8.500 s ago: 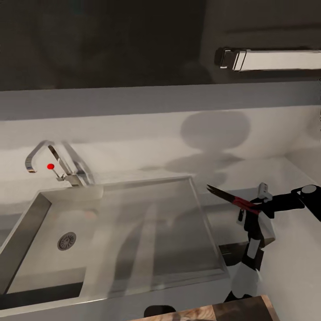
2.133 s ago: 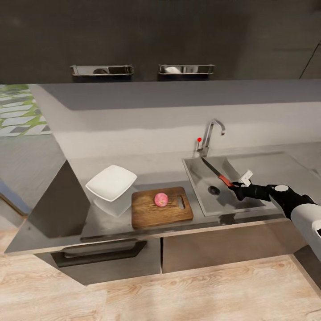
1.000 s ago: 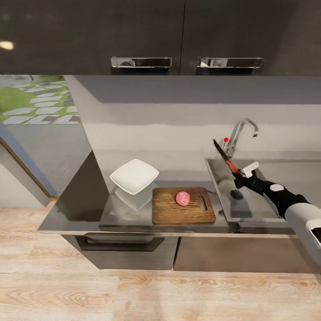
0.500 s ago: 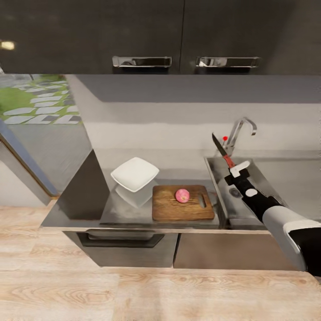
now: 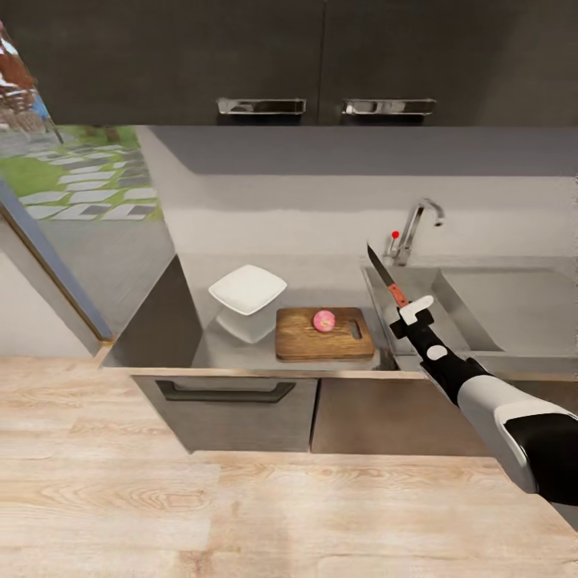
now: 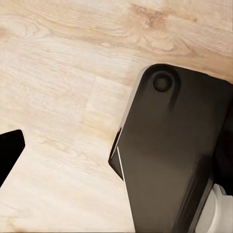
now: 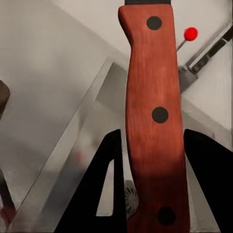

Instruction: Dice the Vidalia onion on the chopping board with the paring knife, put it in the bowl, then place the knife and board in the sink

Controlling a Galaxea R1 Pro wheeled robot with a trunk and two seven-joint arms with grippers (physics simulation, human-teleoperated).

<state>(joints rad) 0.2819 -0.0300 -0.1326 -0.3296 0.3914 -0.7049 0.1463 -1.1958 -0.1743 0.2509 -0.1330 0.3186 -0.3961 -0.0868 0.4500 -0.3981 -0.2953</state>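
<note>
The step in hand is the bringing of the paring knife (image 5: 384, 278) to the chopping board (image 5: 324, 334), so that the dicing can begin. The right pincer (image 5: 408, 315) is clenched on the knife's red handle, as the right wrist view shows, and holds it above the left edge of the sink (image 5: 482, 301), blade pointing up and away from the robot. The Vidalia onion (image 5: 324, 320) lies whole on the board, and the bowl (image 5: 247, 289) stands just beside the board on the bench (image 5: 201, 341). Next, I judge, the arm must travel left over the board and tilt the blade down onto the onion. The left pincer (image 6: 9, 155) hangs over the wooden floor; I cannot tell its state. Compared with half a second ago, the camera has drawn back slightly, and the knife seems a little lower and nearer the board.
</note>
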